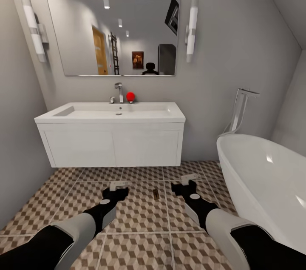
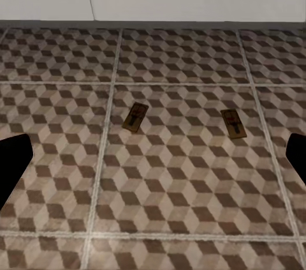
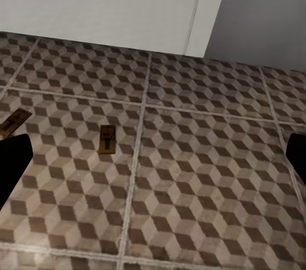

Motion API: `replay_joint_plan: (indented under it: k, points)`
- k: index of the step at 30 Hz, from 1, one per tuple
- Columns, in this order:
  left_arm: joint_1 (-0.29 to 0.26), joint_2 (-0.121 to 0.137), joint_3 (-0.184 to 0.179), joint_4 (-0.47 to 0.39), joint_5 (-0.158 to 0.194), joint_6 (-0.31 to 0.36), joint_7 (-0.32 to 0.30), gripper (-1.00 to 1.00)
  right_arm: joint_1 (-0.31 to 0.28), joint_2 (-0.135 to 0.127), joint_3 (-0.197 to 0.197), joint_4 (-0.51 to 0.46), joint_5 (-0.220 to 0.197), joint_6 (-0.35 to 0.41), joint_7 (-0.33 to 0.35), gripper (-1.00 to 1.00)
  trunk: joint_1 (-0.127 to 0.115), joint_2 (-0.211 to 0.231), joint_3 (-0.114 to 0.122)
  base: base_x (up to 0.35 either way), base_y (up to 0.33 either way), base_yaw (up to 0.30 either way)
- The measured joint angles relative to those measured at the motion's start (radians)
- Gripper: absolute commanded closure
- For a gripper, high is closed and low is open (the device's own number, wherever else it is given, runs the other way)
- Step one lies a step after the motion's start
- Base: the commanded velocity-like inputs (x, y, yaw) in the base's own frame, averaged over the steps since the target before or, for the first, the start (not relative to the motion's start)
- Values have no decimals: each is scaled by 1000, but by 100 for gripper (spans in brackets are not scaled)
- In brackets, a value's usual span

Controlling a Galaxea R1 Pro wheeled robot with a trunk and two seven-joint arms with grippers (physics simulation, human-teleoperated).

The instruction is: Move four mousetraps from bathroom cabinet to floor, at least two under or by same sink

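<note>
Left gripper (image 1: 117, 185) empty, wide; two flat brown mousetraps (image 2: 135, 117) on tiles.

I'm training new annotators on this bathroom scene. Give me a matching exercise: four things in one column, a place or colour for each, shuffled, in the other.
1. mousetraps
2. red ball
3. mirror
4. bathtub

A. on the wall above the sink
B. flat on the patterned floor tiles
C. white, along the room's right side
D. on the sink top beside the faucet

1-B, 2-D, 3-A, 4-C
</note>
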Motion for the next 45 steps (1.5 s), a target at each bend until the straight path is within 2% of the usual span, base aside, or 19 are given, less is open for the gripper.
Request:
replay_joint_plan:
  k: [6,9,16,21,24,30,37,45]
  points:
    - [2,20,0,0,2,0,-1,-100,0,-4,0,33,0,-1,0,-100,-23,42,19,0,0,0]
    - [2,34,0,0,15,0,-2,-100,1,-16,0,56,0,-2,-1,-100,-35,63,28,0,0,0]
    - [4,67,0,0,76,0,-6,-100,1,-57,0,69,1,-4,-1,-100,-61,112,50,0,0,0]
    - [20,89,0,0,117,1,-31,-100,10,-82,0,71,1,0,-1,-100,-81,147,66,0,0,0]
    - [50,102,1,1,134,0,-50,-100,40,-91,-1,72,0,2,-1,-100,-92,168,75,0,0,0]
    - [107,112,0,1,142,-1,-61,-100,109,-97,0,72,0,3,-2,-100,-115,210,94,0,0,0]
    - [176,116,0,1,145,1,-65,-100,178,-96,0,72,2,4,-1,-100,-142,259,116,0,0,0]
    - [229,113,0,1,146,2,-66,-100,237,-100,0,72,2,4,2,-100,-173,315,141,0,0,0]
